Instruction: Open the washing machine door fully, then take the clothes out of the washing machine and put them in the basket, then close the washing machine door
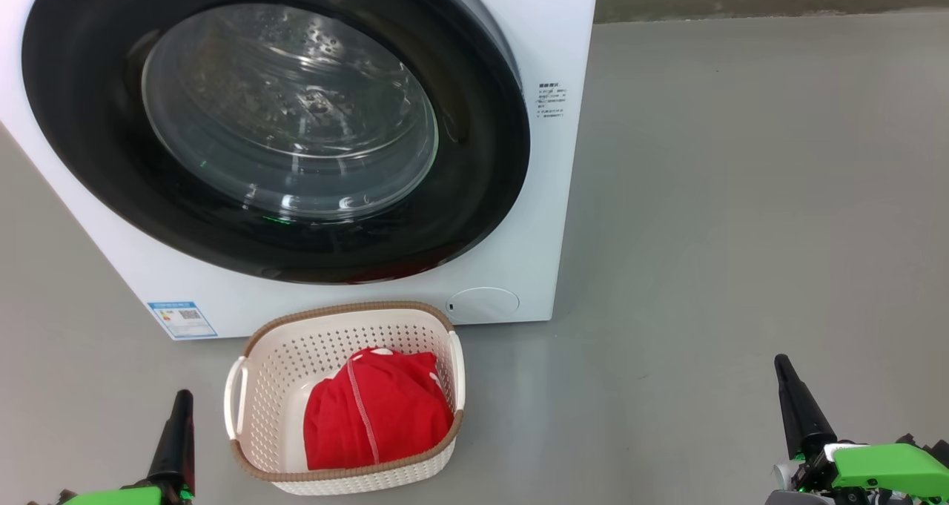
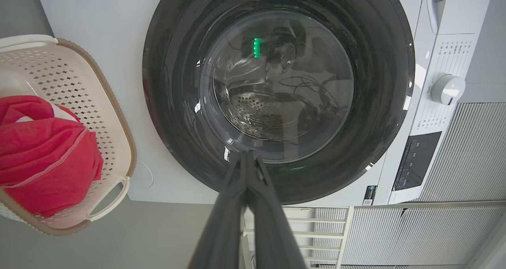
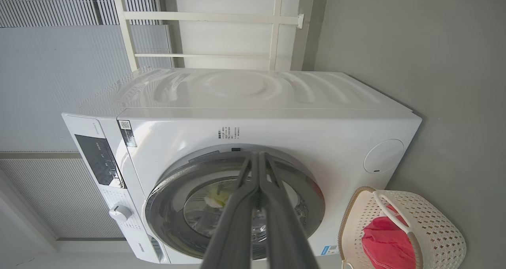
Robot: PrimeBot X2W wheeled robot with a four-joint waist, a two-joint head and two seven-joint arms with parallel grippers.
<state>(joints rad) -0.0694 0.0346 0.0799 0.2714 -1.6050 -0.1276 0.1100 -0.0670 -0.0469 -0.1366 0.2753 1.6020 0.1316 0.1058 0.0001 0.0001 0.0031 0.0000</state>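
Resting crumpled in perforated cream basket (image 1: pixel 274 371): red clothes (image 1: pixel 378 408); glossy black round door (image 1: pixel 482 156); left claw (image 2: pixel 248 158), right claw (image 3: pixel 259 158) pinched, empty.

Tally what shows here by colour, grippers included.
White: 1, the big white front-loading washing machine.
Black: 1, its round glossy black-rimmed glass door, closed.
Cream: 1, the perforated plastic basket with a brown rim.
Red: 1 heap of red fabric clothes in the basket; garments cannot be counted.
Dark: 2, the left gripper and right gripper, both shut.
Total: 6

glossy black washing machine door (image 1: pixel 89 82), perforated plastic basket (image 1: pixel 282 386), red cloth clothes (image 1: pixel 385 416)
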